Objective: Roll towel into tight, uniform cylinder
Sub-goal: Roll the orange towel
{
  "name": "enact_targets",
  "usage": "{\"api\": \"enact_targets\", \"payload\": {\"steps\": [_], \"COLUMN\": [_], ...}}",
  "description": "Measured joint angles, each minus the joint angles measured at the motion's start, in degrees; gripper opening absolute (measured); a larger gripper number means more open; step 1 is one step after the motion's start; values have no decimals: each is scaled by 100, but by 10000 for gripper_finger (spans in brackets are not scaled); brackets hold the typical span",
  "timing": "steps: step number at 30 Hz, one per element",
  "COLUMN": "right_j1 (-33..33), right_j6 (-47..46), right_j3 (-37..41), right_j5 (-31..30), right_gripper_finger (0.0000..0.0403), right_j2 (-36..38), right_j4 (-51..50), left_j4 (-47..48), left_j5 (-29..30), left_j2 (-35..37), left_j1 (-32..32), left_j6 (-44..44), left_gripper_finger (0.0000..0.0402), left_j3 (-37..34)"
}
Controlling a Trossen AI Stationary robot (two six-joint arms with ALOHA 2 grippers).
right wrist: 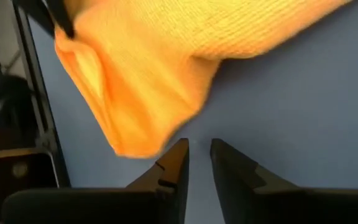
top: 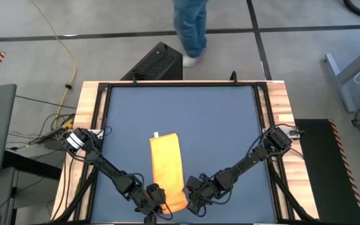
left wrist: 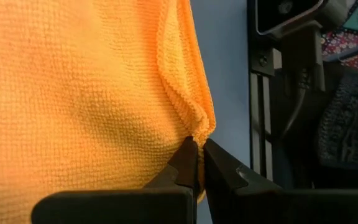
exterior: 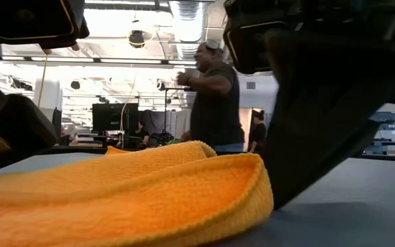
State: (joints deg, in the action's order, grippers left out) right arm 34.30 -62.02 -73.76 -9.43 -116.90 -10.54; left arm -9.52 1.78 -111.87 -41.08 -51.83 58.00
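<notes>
A: What is hidden?
B: In the high view, the left gripper and right gripper cover the near end of the towel, so any grip there cannot be seen.
A: Anything cut off?
B: The person beyond the tabletop shows only legs; the towel's tag is too small to read.

Towel lies on mat; left gripper at its near-left corner, right gripper just beside near-right edge.
</notes>
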Motion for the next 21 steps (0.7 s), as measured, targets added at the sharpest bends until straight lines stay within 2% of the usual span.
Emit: {"api": "enact_targets", "payload": {"steps": [6, 9, 13, 16, 19, 21], "right_j1": [163, 405, 831, 1057, 1146, 1146], "right_j6": [613, 1402, 3188, 4479, 5296, 5622], "right_j3": [13, -2, 7, 7, 6, 6], "right_j5": [200, 63, -1029, -1626, -2184, -2353], "right_gripper_finger": [111, 111, 111, 111, 111, 111], "right_j2": [352, 544, 444, 298, 56, -103], "right_j4": [-161, -37, 80, 150, 408, 691], "left_j4": [-111, -164, -179, -140, -159, -161], "left_j5": [-217, -412, -469, -407, -289, -238], "left_j2": [-6, -9, 14, 94, 249, 293], "left_j1": [-4, -7, 2, 51, 121, 185], "left_j6": [159, 205, 367, 494, 653, 704], "left_gripper_finger": [0, 0, 0, 0, 0, 0], "left_j3": [0, 0, -2, -8, -12, -4]}}
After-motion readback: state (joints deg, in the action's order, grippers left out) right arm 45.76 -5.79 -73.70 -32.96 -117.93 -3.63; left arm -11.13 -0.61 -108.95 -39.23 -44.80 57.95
